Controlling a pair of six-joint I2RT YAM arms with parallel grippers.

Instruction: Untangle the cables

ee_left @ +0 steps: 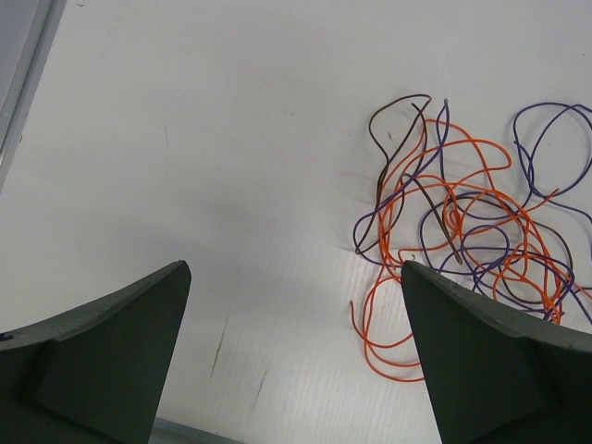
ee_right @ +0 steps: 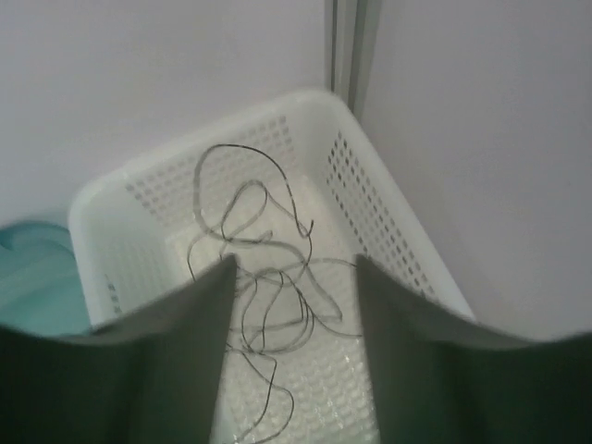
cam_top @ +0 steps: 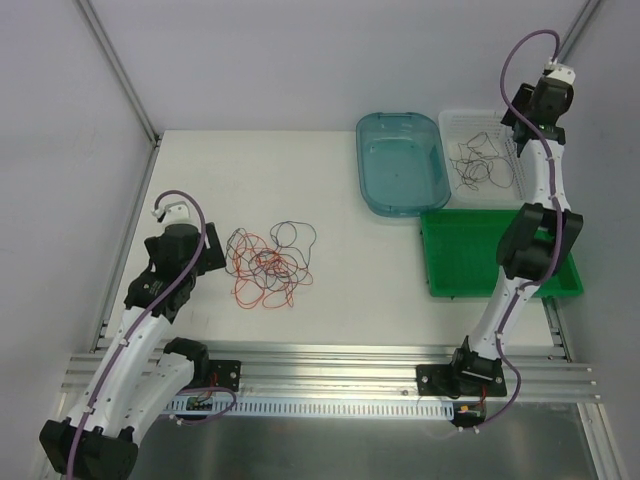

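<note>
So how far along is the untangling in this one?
Done: several black cables lie in the white basket. In hand: nothing; the right gripper hangs open over that basket, the left gripper open beside the tangle. Left: that tangle of orange, purple and dark cables on the table; the blue tray and green tray show no cables.

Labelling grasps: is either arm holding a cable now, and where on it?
Nothing is held. The left gripper is open beside the tangled cables; the right gripper, jaws apart, hangs above the white basket, dark cables lying loose inside.
</note>
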